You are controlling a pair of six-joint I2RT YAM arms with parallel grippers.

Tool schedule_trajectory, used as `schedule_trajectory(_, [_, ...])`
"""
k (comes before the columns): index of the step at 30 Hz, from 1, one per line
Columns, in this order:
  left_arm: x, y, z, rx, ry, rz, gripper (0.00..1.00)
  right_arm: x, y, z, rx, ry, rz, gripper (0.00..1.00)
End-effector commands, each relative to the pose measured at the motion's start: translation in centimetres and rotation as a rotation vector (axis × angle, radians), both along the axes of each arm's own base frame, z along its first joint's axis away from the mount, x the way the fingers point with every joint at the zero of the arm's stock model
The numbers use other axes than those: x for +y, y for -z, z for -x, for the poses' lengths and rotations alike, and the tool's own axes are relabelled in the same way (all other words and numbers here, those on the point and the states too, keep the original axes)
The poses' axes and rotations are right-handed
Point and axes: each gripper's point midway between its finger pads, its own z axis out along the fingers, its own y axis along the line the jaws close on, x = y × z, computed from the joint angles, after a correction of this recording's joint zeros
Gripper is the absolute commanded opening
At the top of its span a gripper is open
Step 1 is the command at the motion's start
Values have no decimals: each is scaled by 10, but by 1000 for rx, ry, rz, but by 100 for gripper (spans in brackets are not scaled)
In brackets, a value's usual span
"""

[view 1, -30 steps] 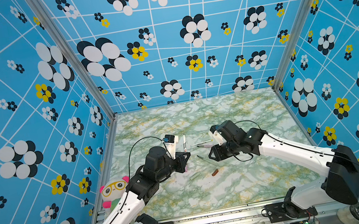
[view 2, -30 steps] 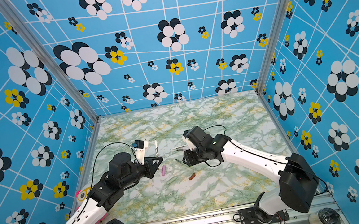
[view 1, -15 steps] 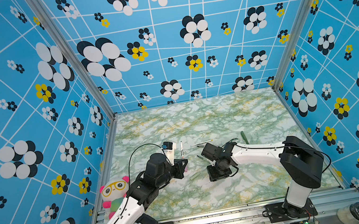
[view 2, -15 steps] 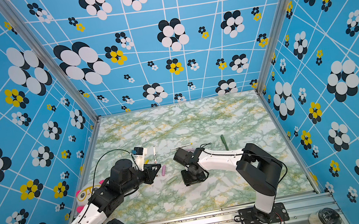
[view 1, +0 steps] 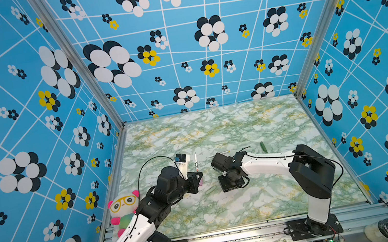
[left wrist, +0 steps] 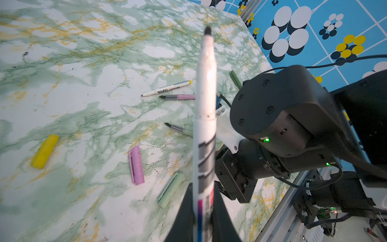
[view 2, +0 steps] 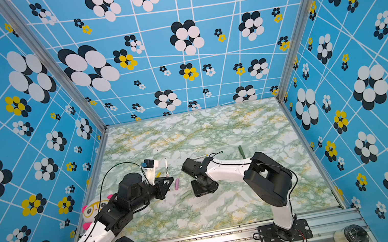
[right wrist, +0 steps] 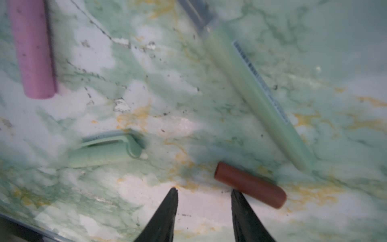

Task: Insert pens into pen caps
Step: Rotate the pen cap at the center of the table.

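R gripper (right wrist: 204,190): parted, empty; short brown plastic cap (right wrist: 249,185) flat on marbled top (right wrist: 146,209), just outside one fingertip, long axis oblique to gap. L gripper (left wrist: 202,201): clenched on white-barrelled printed pen (left wrist: 206,104).

Tabletop (left wrist: 83,88): marble-print sheet, smooth with a slight sheen, flecked with dark scuffs. White pen (left wrist: 206,94) had a glossy printed plastic barrel, smudged near the tip. Brown cap (right wrist: 250,185) and pink cap (right wrist: 31,50) were smooth matt plastic, the pink one marked. Front rail (view 1: 234,235) was bare brushed metal. Plush toy (view 1: 123,209) looked like fuzzy cloth, though small.
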Motion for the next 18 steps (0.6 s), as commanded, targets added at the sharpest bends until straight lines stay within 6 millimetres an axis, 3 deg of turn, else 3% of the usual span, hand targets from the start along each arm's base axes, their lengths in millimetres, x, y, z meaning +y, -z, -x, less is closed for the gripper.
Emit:
schedule_trajectory(1, [0, -2, -4, -14, -2, 3, 0, -18, 9, -9, -33, -39, 127, 45])
schedule_trajectory(13, [-3, -4, -8, -14, 4, 1, 0, -29, 6, 0, -24, -45, 118, 53])
schedule_trajectory(18, [-5, -3, -9, -9, 7, 4, 0, -36, 4, -5, -28, -26, 111, 54])
